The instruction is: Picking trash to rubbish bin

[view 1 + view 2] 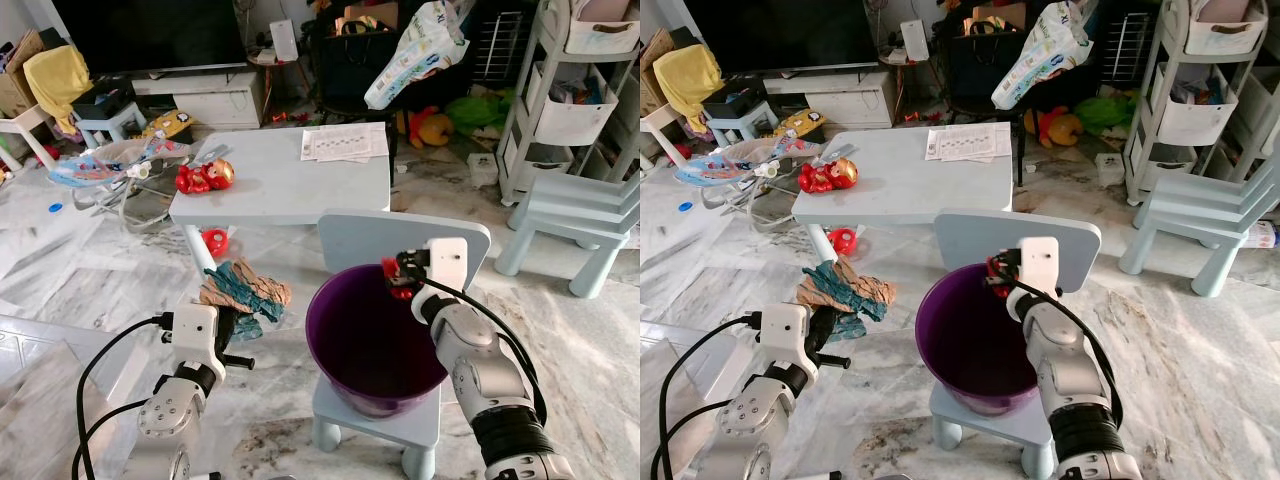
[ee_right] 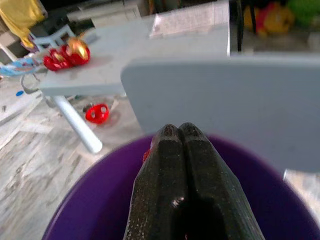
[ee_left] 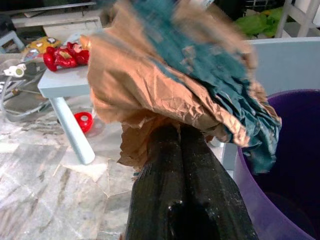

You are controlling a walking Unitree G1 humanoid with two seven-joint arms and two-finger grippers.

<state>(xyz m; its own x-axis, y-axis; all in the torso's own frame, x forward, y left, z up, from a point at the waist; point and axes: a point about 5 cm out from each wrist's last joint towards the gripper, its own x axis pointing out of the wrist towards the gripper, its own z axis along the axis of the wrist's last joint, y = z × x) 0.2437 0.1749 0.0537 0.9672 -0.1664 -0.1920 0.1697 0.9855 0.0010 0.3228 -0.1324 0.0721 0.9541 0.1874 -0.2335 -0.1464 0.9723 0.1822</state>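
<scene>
Left gripper [image 3: 172, 132] jaws clamped on crumpled brown-and-teal paper [image 1: 243, 291] beside purple bin [image 1: 345, 350]. Right gripper [image 2: 178, 131] jaws together above bin's rim. No readable writing.

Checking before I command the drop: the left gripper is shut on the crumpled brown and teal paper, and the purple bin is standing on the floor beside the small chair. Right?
Not quite. The left gripper is shut on the crumpled paper, but the purple bin stands on the seat of the small chair, not on the floor; the left eye view shows this.
</scene>
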